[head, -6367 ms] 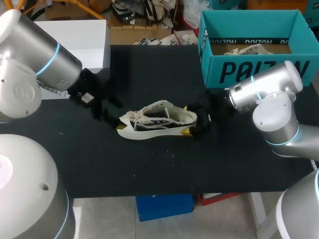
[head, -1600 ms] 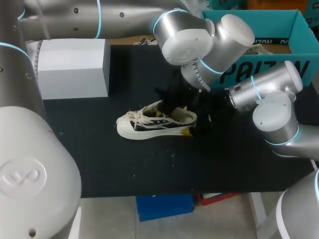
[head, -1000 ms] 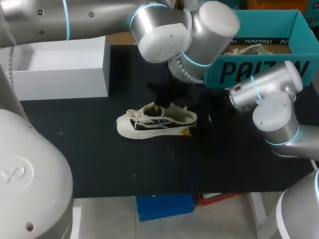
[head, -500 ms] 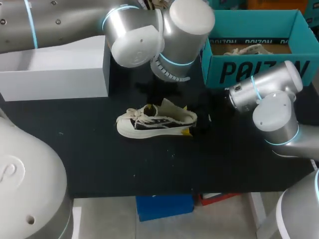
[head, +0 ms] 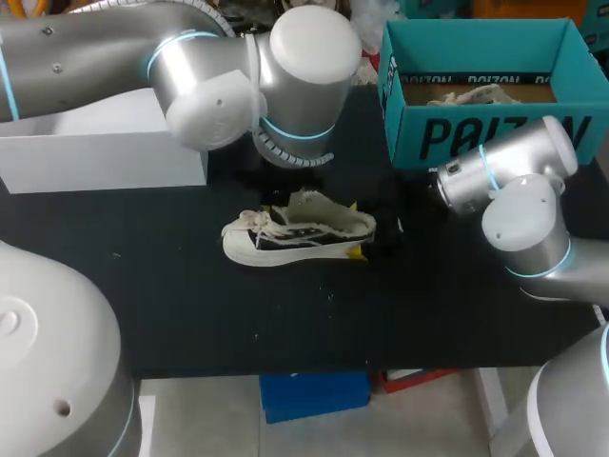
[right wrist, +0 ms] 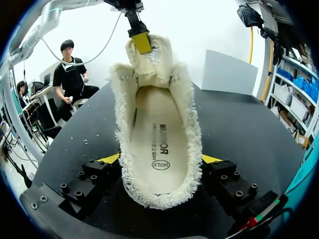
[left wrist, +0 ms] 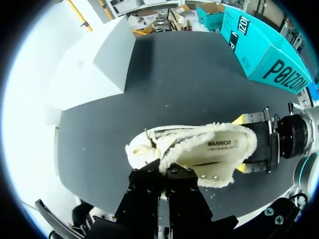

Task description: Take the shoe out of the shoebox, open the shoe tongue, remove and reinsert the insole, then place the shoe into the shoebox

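Reading along the shoe (head: pixel 300 233), we find its long axis running across the table (head: pixel 190 314), toe toward our left side, heel toward our right, well apart from the shoebox (head: pixel 485 114). Our right gripper (right wrist: pixel 160 159) clamps the heel from both sides, so the insole (right wrist: pixel 158 144) lies straight ahead of it, yet that gripper is occupied. Our left gripper (left wrist: pixel 165 172) hangs just above the laces, pinching the tongue (right wrist: pixel 149 67) upright as far as we can judge, and is better placed to lift the insole. From overhead our left wrist hides its fingers, and the insole's toe end is covered.
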